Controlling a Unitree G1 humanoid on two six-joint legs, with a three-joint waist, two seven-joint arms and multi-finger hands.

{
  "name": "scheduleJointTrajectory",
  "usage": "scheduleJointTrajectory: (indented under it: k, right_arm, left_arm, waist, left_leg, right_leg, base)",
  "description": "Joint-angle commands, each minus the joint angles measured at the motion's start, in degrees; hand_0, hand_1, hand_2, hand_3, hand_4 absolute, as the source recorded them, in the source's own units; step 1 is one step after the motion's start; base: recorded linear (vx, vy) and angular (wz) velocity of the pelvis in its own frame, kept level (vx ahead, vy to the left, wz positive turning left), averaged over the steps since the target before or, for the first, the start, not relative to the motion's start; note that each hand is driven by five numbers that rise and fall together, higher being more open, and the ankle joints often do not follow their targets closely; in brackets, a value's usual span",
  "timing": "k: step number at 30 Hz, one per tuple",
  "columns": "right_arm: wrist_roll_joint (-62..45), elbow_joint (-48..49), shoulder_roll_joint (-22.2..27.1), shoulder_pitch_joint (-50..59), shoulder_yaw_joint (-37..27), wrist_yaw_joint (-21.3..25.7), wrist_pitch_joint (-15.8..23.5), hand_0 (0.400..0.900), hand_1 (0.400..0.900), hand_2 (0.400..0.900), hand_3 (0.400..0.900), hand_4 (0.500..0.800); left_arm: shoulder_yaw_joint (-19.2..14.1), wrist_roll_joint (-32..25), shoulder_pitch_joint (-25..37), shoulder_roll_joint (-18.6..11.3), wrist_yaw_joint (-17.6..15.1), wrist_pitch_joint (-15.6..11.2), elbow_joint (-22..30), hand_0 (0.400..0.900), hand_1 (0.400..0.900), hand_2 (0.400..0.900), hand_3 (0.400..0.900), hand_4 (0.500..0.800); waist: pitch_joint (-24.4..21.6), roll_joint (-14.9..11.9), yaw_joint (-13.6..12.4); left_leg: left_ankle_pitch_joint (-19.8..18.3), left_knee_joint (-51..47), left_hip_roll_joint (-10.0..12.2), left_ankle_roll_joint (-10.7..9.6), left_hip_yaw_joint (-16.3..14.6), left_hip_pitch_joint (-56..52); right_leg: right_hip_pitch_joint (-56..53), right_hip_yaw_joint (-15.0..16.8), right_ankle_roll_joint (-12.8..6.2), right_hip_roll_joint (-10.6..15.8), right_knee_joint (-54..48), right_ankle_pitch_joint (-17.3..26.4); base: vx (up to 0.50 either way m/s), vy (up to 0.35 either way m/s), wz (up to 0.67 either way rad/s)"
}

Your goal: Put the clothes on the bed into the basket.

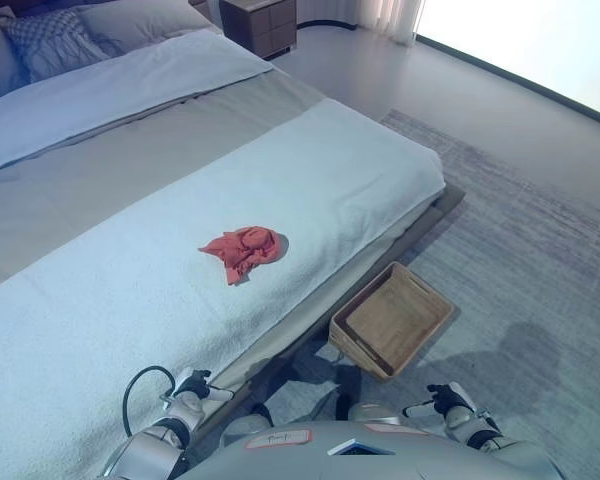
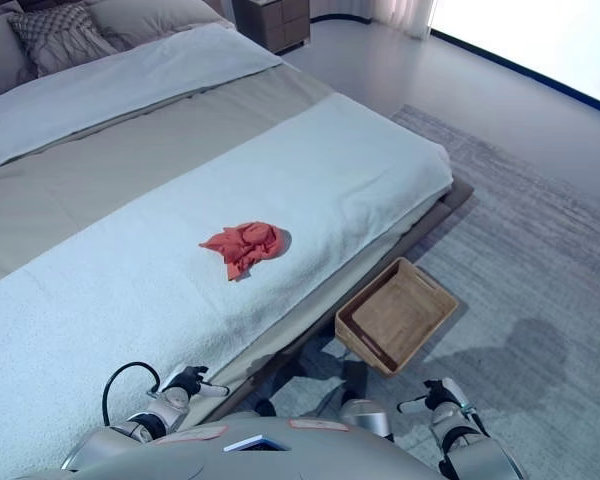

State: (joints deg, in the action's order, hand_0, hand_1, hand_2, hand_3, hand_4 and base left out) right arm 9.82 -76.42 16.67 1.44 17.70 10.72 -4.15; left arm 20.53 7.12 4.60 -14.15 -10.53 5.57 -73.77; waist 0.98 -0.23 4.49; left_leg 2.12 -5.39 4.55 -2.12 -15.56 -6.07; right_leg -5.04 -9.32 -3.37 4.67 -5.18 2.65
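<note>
On bed (image 1: 100, 300): red cloth (image 1: 242, 250), crumpled; basket (image 1: 392, 320) empty on floor.
Both hands (image 1: 192, 385) (image 1: 448, 400) low, fingers relaxed, holding nothing; could snag blanket while reaching.

Bright daylight enters from the overexposed window (image 1: 520, 40), far beyond the right hand (image 1: 448, 403). Soft shadow falls on the rug (image 1: 540, 300) near that hand.

A crumpled cloth (image 1: 242, 250) lies on the bed (image 1: 130, 290); basket (image 1: 391, 319) on rug (image 1: 540, 300) beside it.
</note>
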Motion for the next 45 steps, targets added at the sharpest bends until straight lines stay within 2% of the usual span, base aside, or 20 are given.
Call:
scheduleJointTrajectory:
  k: [1, 15, 18, 21, 23, 25, 27, 28, 29, 31, 34, 35, 36, 37, 39, 42, 43, 44, 45]
  right_arm:
    - [1.8, -3.7, 1.5, 5.1, 1.2, 1.0, 0.5, 0.900, 0.900, 0.900, 0.900, 0.800]
    - [1.6, -3.6, 1.9, 5.3, 0.8, 1.5, 0.4, 0.900, 0.900, 0.900, 0.900, 0.800]
    - [1.6, -3.4, 2.1, 5.6, 0.8, 1.6, 0.5, 0.900, 0.900, 0.900, 0.900, 0.800]
    - [1.0, -2.7, 3.4, 6.6, 0.8, 1.7, 0.6, 0.900, 0.900, 0.900, 0.900, 0.800]
    - [0.9, -2.7, 4.3, 7.7, 0.8, 2.3, 0.5, 0.900, 0.900, 0.900, 0.900, 0.800]
    - [0.3, -2.7, 4.8, 8.3, 0.7, 2.5, 0.5, 0.900, 0.900, 0.900, 0.900, 0.800]
    - [0.0, -2.6, 4.9, 8.0, 0.5, 2.3, 0.3, 0.900, 0.900, 0.900, 0.900, 0.800]
    - [-0.2, -2.6, 5.0, 7.7, 0.1, 2.1, 0.3, 0.900, 0.900, 0.900, 0.900, 0.800]
    - [-0.1, -2.5, 5.0, 7.4, -0.1, 2.0, 0.2, 0.900, 0.900, 0.900, 0.900, 0.800]
    - [0.4, -2.6, 5.0, 6.9, -0.7, 1.7, -0.1, 0.900, 0.900, 0.900, 0.900, 0.800]
    - [1.4, -2.9, 4.9, 7.0, -0.8, 1.0, -0.3, 0.900, 0.900, 0.900, 0.900, 0.800]
    - [1.6, -3.1, 4.9, 7.3, -0.7, 1.0, -0.4, 0.900, 0.900, 0.900, 0.900, 0.800]
    - [1.5, -3.0, 4.9, 7.6, -0.6, 1.0, -0.4, 0.900, 0.900, 0.900, 0.900, 0.800]
    - [1.3, -2.3, 5.0, 8.3, -0.3, 1.1, -0.3, 0.900, 0.900, 0.900, 0.900, 0.800]
    - [1.3, -1.4, 5.0, 9.7, 0.9, 1.5, 0.0, 0.900, 0.900, 0.900, 0.900, 0.800]
    - [1.3, 0.3, 5.2, 11.6, 2.2, 2.0, 0.4, 0.900, 0.900, 0.900, 0.900, 0.800]
    - [1.3, 0.3, 5.2, 11.6, 2.2, 2.0, 0.4, 0.900, 0.900, 0.900, 0.900, 0.800]
    - [1.3, 1.4, 5.3, 12.9, 3.1, 2.2, 0.5, 0.900, 0.900, 0.900, 0.900, 0.800]
    - [1.5, 2.6, 5.7, 14.0, 3.8, 2.5, 0.7, 0.900, 0.900, 0.900, 0.900, 0.800]
  left_arm:
    - [-1.2, 1.6, 5.3, -1.1, -0.5, -0.5, -3.2, 0.900, 0.900, 0.900, 0.900, 0.800]
    - [-1.6, 2.4, 5.4, -2.3, -1.7, 0.0, -3.5, 0.900, 0.900, 0.900, 0.900, 0.800]
    - [-1.8, 1.3, 6.0, -2.6, -2.1, -0.1, -2.7, 0.900, 0.900, 0.900, 0.900, 0.800]
    - [-1.3, 0.0, 7.8, -2.8, -2.6, -0.4, -1.4, 0.900, 0.900, 0.900, 0.900, 0.800]
    - [-1.0, -0.9, 8.9, -2.7, -3.0, -0.6, -1.2, 0.900, 0.900, 0.900, 0.900, 0.800]
    - [-1.1, -1.0, 8.8, -2.8, -3.0, -0.6, -1.3, 0.900, 0.900, 0.900, 0.900, 0.800]
    - [-1.1, -1.0, 8.2, -2.6, -2.9, -0.5, -1.7, 0.900, 0.900, 0.900, 0.900, 0.800]
    - [-1.0, -0.9, 7.9, -2.5, -2.7, -0.4, -2.0, 0.900, 0.900, 0.900, 0.900, 0.800]
    - [-1.2, -0.9, 7.5, -2.4, -2.6, -0.4, -2.2, 0.900, 0.900, 0.900, 0.900, 0.800]
    - [-1.3, -0.7, 6.6, -2.1, -2.3, -0.5, -2.9, 0.900, 0.900, 0.900, 0.900, 0.800]
    - [-1.5, -0.6, 6.8, -3.0, -1.8, -0.4, -3.3, 0.900, 0.900, 0.900, 0.900, 0.800]
    - [-1.5, -0.4, 7.0, -3.5, -1.8, -0.4, -3.4, 0.900, 0.900, 0.900, 0.900, 0.800]
    - [-1.4, -0.3, 7.4, -3.9, -1.9, -0.3, -3.3, 0.900, 0.900, 0.900, 0.900, 0.800]
    - [-1.1, -0.2, 8.0, -4.3, -1.9, -0.2, -2.9, 0.900, 0.900, 0.900, 0.900, 0.800]
    - [-0.2, 0.2, 9.1, -4.7, -2.0, -0.2, -2.2, 0.900, 0.900, 0.900, 0.900, 0.800]
    - [0.5, 0.6, 10.7, -5.3, -2.4, -0.2, -1.9, 0.900, 0.900, 0.900, 0.900, 0.800]
    - [0.5, 0.6, 10.7, -5.3, -2.4, -0.2, -1.9, 0.900, 0.900, 0.900, 0.900, 0.800]
    - [1.1, 0.8, 11.9, -5.0, -2.6, -0.4, -1.5, 0.900, 0.900, 0.900, 0.900, 0.800]
    - [1.2, 0.6, 12.2, -4.8, -2.5, -0.6, -1.3, 0.900, 0.900, 0.900, 0.900, 0.800]
  waist:
    - [1.5, 1.3, -0.9]
    - [1.9, 1.5, -1.0]
    - [2.6, 1.3, -1.1]
    - [5.5, 0.1, -1.4]
    - [6.1, -0.2, -1.3]
    - [5.2, 0.0, -1.4]
    - [4.8, 0.4, -1.6]
    - [4.7, 1.0, -1.7]
    - [4.5, 1.5, -1.8]
    - [3.9, 2.2, -1.9]
    - [4.0, 2.1, -2.3]
    - [4.5, 1.9, -2.1]
    - [5.2, 1.6, -2.0]
    - [6.4, 1.4, -1.3]
    - [7.8, 1.8, -0.7]
    - [8.0, 2.2, 0.0]
    - [8.0, 2.2, 0.0]
    - [7.9, 2.2, 0.3]
    - [7.8, 1.8, 0.7]
  left_leg:
    - [-4.9, 0.4, -2.1, 0.6, -0.7, -2.2]
    - [-4.6, 0.4, -1.6, 0.3, -0.3, -2.0]
    - [-3.4, 0.4, -1.5, 0.2, 0.0, -1.6]
    - [-5.4, 12.7, -1.9, -0.6, 2.3, 6.5]
    - [-2.5, 10.7, -1.7, -1.3, 2.8, 10.7]
    - [1.1, 6.0, 0.0, -1.4, 3.1, 12.9]
    - [2.5, 0.6, 2.4, -2.1, 0.7, 12.1]
    - [3.0, 0.4, 3.0, -2.3, 0.1, 11.6]
    - [3.2, 0.4, 2.7, -1.8, 0.2, 11.7]
    - [2.6, 0.4, 0.8, -0.8, 1.0, 10.9]
    - [0.6, 0.4, -1.4, 1.5, -0.1, 8.1]
    - [-0.8, 0.4, -2.8, 2.2, 0.6, 6.5]
    - [-1.3, 0.4, -3.9, 3.1, 0.9, 5.5]
    - [-1.5, 0.4, -4.6, 4.0, 1.3, 4.7]
    - [-1.1, 0.4, -4.9, 5.0, 1.8, 4.5]
    - [-1.9, 0.4, -5.4, 4.9, 3.2, 3.8]
    - [-1.9, 0.4, -5.4, 4.9, 3.2, 3.8]
    - [-2.1, 0.4, -5.5, 4.3, 4.3, 3.4]
    - [-2.6, 0.4, -5.9, 4.1, 4.8, 3.2]
  right_leg:
    - [-0.6, -1.9, -2.06, -1.0, 0.2, -1.5]
    - [-0.5, -2.0, -1.68, -1.5, 0.4, -2.1]
    - [0.2, -1.9, -1.18, -1.8, 1.4, -3.2]
    - [1.6, -2.5, -0.31, -0.5, 2.8, -3.4]
    - [3.2, -4.5, -0.58, 0.4, 2.3, -2.7]
    - [4.9, -5.5, -0.99, 1.1, 2.5, -2.3]
    - [4.6, -5.8, -1.65, 1.7, 3.4, -3.9]
    - [3.9, -5.8, -1.83, 1.6, 3.4, -4.3]
    - [3.7, -6.1, -1.75, 1.6, 3.2, -4.0]
    - [2.4, -6.0, -2.59, 3.5, 4.3, -4.9]
    - [4.1, -3.9, -2.86, 6.4, 13.7, -5.9]
    - [5.3, -2.7, -3.39, 7.5, 19.5, -5.6]
    - [7.5, -1.3, -3.49, 8.5, 24.9, -3.2]
    - [9.8, 0.5, -3.45, 8.7, 30.4, -0.3]
    - [15.0, 4.0, -2.25, 6.7, 37.0, 0.8]
    - [17.6, 4.9, -1.51, 4.3, 32.1, -1.2]
    - [17.5, 4.9, -1.51, 4.3, 32.1, -1.2]
    - [17.0, 5.7, -2.13, 3.3, 23.4, -0.8]
    - [17.0, 7.9, -2.93, 1.8, 16.4, 0.6]
  base:
    - [0.00, 0.000, 0.00]
    - [0.00, -0.011, 0.02]
    - [0.00, -0.058, 0.16]
    - [-0.13, -0.041, 0.39]
    - [-0.12, 0.063, 0.53]
    - [0.05, 0.129, 0.26]
    - [0.20, 0.185, 0.13]
    - [0.18, 0.233, -0.06]
    - [0.21, 0.280, -0.12]
    - [0.26, 0.347, -0.17]
    - [0.26, 0.346, -0.17]
    - [0.22, 0.325, 0.04]
    - [0.18, 0.311, 0.19]
    - [0.09, 0.261, 0.17]
    - [0.05, 0.177, 0.27]
    - [0.13, 0.079, 0.46]
    - [0.19, 0.014, 0.65]
    - [0.19, -0.033, 0.71]
    - [0.26, -0.056, 0.99]
